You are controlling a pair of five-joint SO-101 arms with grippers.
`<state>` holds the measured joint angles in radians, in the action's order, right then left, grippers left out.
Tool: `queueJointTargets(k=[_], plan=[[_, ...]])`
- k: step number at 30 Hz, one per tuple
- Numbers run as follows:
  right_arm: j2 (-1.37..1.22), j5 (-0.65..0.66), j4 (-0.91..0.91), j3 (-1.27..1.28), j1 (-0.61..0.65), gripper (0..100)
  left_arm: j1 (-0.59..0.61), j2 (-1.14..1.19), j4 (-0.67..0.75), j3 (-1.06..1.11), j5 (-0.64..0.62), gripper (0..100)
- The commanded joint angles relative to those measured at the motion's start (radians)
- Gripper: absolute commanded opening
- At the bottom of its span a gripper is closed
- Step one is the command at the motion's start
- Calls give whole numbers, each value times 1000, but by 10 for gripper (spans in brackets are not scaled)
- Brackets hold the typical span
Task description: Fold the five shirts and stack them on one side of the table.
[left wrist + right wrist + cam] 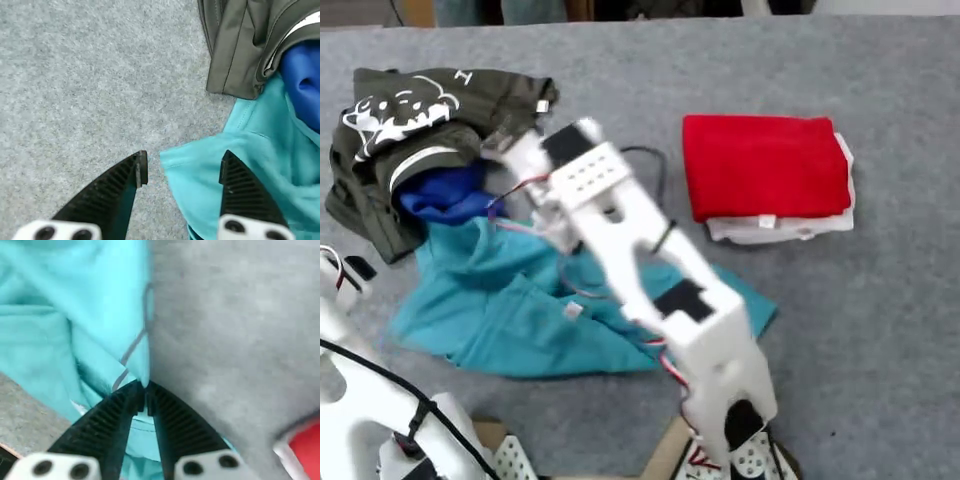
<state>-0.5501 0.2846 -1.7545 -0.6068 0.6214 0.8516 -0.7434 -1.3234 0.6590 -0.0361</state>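
Note:
A teal shirt (510, 310) lies crumpled at the front left of the table. My right gripper (145, 390) is shut on an edge of the teal shirt (75, 315), with the right arm (620, 230) stretched over it. My left gripper (182, 172) hangs open just above a corner of the teal shirt (210, 165), nothing between its fingers; it sits at the left edge (345, 270). An olive shirt (410, 130) with a white print is heaped at the back left over a blue shirt (445, 195). A folded red shirt (765, 165) rests on a folded white shirt (770, 228) at the right.
Grey felt table (880, 330) has free room at the front right and along the back. A black cable (650, 160) loops beside the right arm. The arm bases stand at the front edge.

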Motion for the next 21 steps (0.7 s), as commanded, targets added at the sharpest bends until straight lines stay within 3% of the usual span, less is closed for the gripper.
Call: queueJointTargets(k=[1,6,13,21], plan=[[186,2,-11,48,-95,14,-27,-2,15,-1,6,250],[341,3,-9,199,-267,14,-188,-2,14,45,3,250],[506,101,-5,430,-474,14,-547,-2,74,113,-15,248],[596,107,31,582,-505,18,-869,2,328,228,-272,250]])
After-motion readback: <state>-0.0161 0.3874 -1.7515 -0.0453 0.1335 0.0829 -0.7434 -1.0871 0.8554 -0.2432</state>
